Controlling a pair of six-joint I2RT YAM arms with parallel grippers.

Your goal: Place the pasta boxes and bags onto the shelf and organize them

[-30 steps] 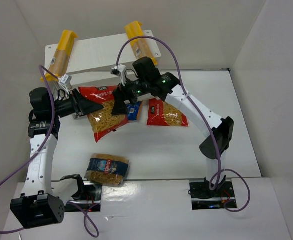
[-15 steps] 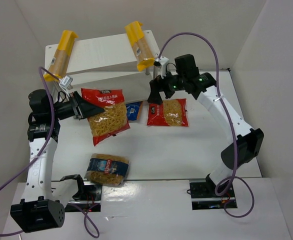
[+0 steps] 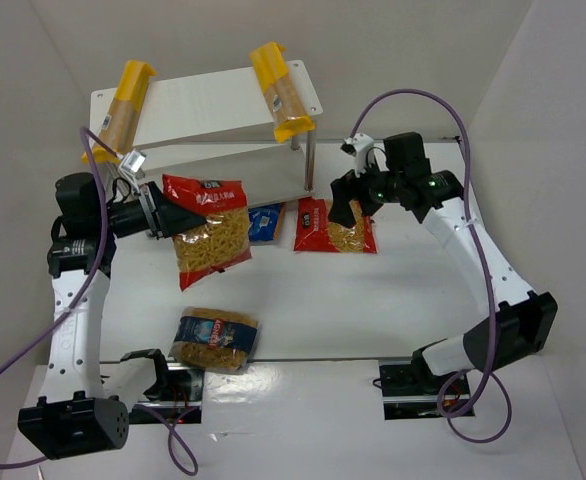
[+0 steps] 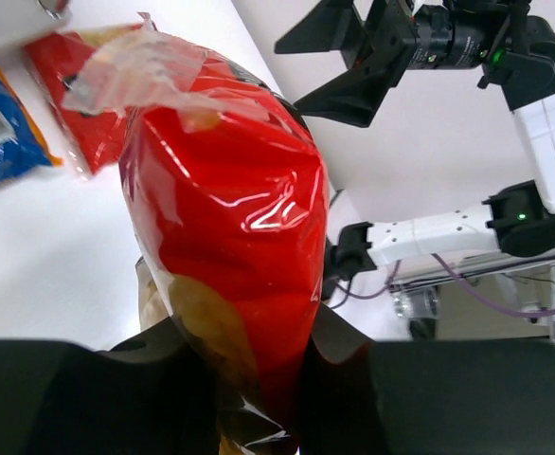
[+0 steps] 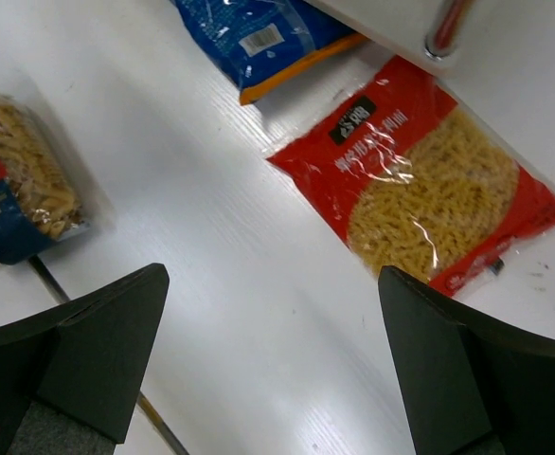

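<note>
left gripper (image 3: 158, 215) clamped on red-topped bag (image 3: 211, 235) | right gripper (image 5: 273, 351) wide open, empty | blue bag (image 5: 259, 33) partly under shelf (image 3: 213, 100)

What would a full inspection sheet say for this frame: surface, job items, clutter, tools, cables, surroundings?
Surface: white table, flat and glossy.
Job's things: shelf carries left spaghetti box and right spaghetti box on its top board, ends overhanging. Blue bag lies partly under the shelf. Loose red bag and blue-label bag lie flat on the table.
Clutter: nothing seen.
Grippers: left tool shut on held red bag; right tool open, empty, near the loose red bag.
Cables: purple cables loop off both arms.
Surroundings: white walls around the table.
</note>
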